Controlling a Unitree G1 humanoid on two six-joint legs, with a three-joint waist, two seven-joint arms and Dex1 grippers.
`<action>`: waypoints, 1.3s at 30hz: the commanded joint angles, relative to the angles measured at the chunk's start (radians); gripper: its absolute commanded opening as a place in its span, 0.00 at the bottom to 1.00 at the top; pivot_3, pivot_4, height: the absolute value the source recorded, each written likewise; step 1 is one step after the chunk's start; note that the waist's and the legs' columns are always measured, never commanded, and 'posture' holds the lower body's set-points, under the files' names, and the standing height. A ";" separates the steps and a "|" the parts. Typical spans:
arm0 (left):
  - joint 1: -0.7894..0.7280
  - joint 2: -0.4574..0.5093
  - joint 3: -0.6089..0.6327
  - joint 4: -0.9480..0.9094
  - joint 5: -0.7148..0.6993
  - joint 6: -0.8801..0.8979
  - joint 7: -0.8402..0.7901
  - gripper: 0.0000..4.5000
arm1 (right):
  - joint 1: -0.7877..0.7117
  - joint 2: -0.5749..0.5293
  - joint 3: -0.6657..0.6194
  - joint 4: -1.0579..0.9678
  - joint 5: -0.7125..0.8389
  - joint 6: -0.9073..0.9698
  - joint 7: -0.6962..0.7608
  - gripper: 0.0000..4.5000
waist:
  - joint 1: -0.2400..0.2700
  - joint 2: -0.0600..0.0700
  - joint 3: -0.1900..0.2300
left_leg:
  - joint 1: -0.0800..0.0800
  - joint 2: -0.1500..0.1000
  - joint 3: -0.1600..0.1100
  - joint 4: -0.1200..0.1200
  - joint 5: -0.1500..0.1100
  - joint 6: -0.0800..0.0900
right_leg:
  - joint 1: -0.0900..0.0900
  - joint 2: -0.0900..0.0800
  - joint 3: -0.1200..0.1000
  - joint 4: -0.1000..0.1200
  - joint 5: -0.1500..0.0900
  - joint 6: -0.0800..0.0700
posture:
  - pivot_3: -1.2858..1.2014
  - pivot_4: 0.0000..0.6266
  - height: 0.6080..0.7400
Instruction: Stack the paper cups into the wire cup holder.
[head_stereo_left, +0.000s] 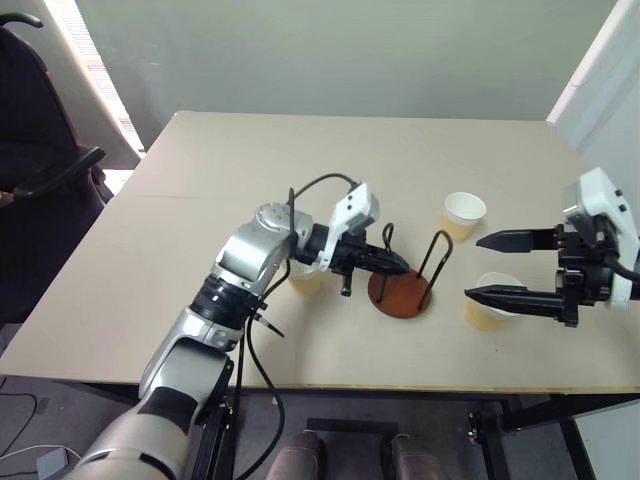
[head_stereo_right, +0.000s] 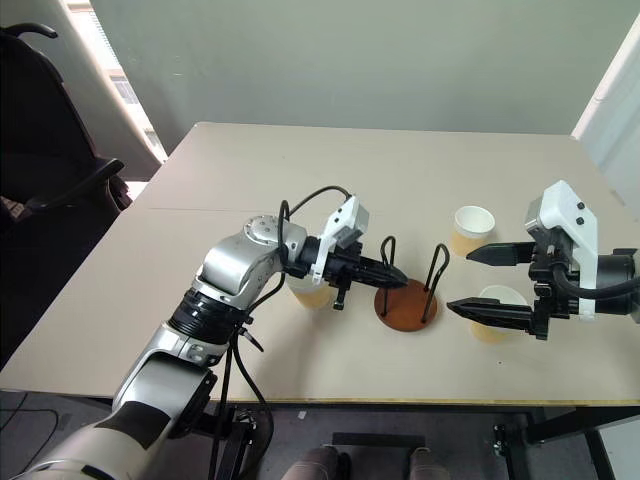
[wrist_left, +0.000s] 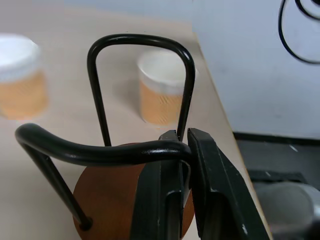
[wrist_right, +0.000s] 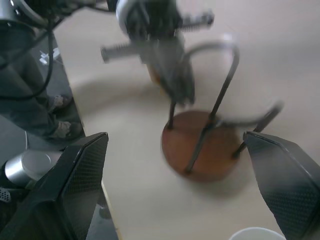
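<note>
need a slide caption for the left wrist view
Left claw shut on a wire loop of the wire cup holder, with two paper cups standing on the table beyond it.

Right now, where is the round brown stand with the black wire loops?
The round reddish-brown wire cup holder stands on the beige table near its front edge, in the head views' middle, between the left gripper, shut on one wire loop, and the open right gripper.
</note>
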 joint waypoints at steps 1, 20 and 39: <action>-0.006 0.002 -0.006 -0.035 0.010 -0.032 -0.012 0.01 | 0.005 -0.021 -0.053 -0.018 0.031 0.003 -0.024 1.00 | 0.000 0.000 0.000 | 0.000 0.000 0.000 0.000 0.000 0.000 | 0.000 0.000 0.000 0.000 0.000 0.000 | 0.52 0.24 1.00; 0.115 0.029 -0.098 -0.088 0.134 -0.099 0.025 0.61 | -0.026 -0.042 0.040 0.014 0.025 -0.081 -0.032 1.00 | -0.001 0.000 -0.001 | 0.000 -0.003 -0.001 0.001 0.000 0.003 | 0.002 -0.002 0.002 0.001 0.000 0.004 | 0.52 0.24 1.00; 0.085 0.227 -0.044 -0.299 0.173 -0.085 0.048 1.00 | -0.174 -0.035 0.249 0.122 -0.112 -0.198 0.012 1.00 | -0.007 0.001 -0.001 | 0.001 -0.003 -0.001 0.001 0.000 0.004 | 0.001 -0.002 0.001 0.001 0.000 0.003 | 0.52 0.24 1.00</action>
